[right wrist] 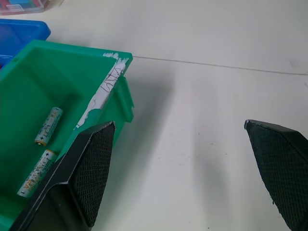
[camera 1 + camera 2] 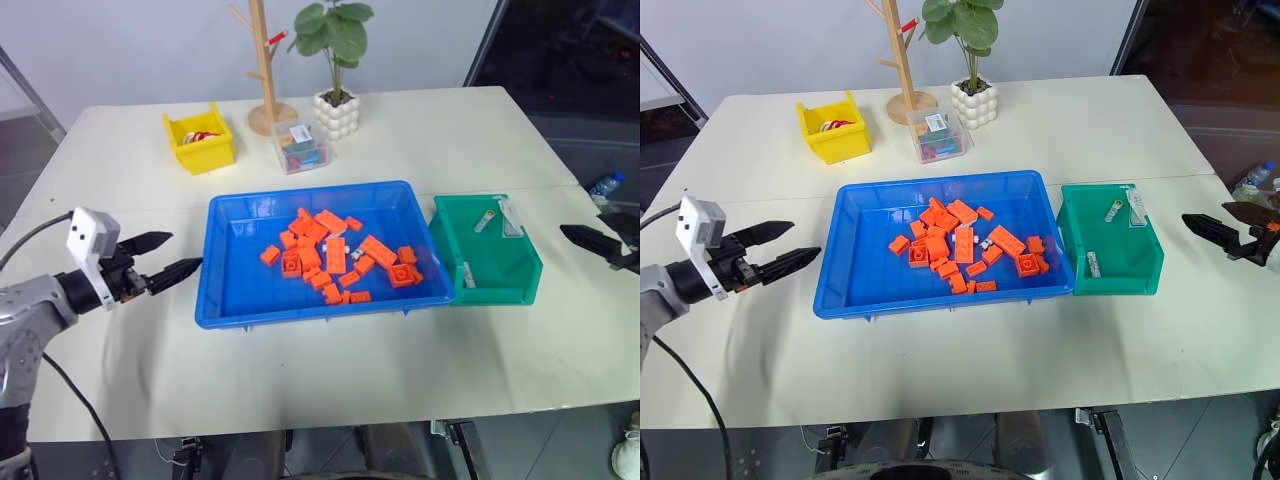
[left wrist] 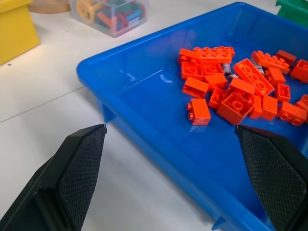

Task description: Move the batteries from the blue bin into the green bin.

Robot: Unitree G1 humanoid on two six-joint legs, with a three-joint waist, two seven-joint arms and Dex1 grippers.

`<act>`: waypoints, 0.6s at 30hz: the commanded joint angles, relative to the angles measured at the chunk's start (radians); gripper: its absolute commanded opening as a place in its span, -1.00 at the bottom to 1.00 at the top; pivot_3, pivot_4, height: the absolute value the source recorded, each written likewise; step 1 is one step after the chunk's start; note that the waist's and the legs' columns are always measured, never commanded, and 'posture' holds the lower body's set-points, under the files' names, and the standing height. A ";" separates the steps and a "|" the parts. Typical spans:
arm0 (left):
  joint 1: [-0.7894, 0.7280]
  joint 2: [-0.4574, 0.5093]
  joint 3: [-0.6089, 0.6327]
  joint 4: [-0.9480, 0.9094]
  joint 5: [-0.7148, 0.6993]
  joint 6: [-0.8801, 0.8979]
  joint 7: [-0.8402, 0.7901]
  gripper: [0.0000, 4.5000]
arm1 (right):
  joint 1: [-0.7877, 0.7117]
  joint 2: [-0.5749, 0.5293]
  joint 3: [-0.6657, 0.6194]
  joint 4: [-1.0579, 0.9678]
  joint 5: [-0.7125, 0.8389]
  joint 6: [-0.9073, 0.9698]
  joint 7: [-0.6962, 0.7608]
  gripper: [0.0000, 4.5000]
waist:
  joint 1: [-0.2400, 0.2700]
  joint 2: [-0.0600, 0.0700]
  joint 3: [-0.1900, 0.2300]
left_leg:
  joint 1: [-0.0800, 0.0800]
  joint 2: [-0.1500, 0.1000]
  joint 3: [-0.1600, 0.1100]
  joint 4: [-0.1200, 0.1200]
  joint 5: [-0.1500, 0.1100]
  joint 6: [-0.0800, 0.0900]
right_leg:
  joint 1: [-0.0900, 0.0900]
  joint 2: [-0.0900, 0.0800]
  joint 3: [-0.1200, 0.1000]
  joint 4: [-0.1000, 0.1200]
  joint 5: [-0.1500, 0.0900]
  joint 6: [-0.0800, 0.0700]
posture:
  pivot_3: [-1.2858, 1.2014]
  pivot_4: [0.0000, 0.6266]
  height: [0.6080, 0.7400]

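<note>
two batteries lie in the green bin; at least one remains among bricks in the blue bin; both claws, left and right, open and empty.

Battery half buried under orange bricks in blue bin, right pincer cut by frame edge.

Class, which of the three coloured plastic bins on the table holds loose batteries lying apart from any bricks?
The small green plastic bin; the big blue tray's are among bricks.
</note>
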 commanded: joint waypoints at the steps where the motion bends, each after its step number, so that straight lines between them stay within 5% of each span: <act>1: -0.022 0.005 -0.005 -0.027 -0.010 0.002 -0.003 1.00 | -0.004 -0.003 -0.042 -0.026 0.016 -0.010 -0.009 0.96 | 0.000 0.000 0.000 | 0.000 0.000 0.000 0.000 0.000 0.000 | 0.000 0.000 0.000 0.000 0.000 0.000 | 0.03 -0.52 1.00; 18: -0.057 -0.017 -0.017 -0.032 -0.014 0.007 0.020 1.00 | -0.023 0.008 -0.027 -0.017 0.012 -0.019 -0.027 0.96 | 0.000 0.000 0.000 | 0.000 0.000 0.000 0.000 0.000 0.000 | 0.000 0.000 0.000 0.000 0.000 0.000 | 0.03 -0.52 1.00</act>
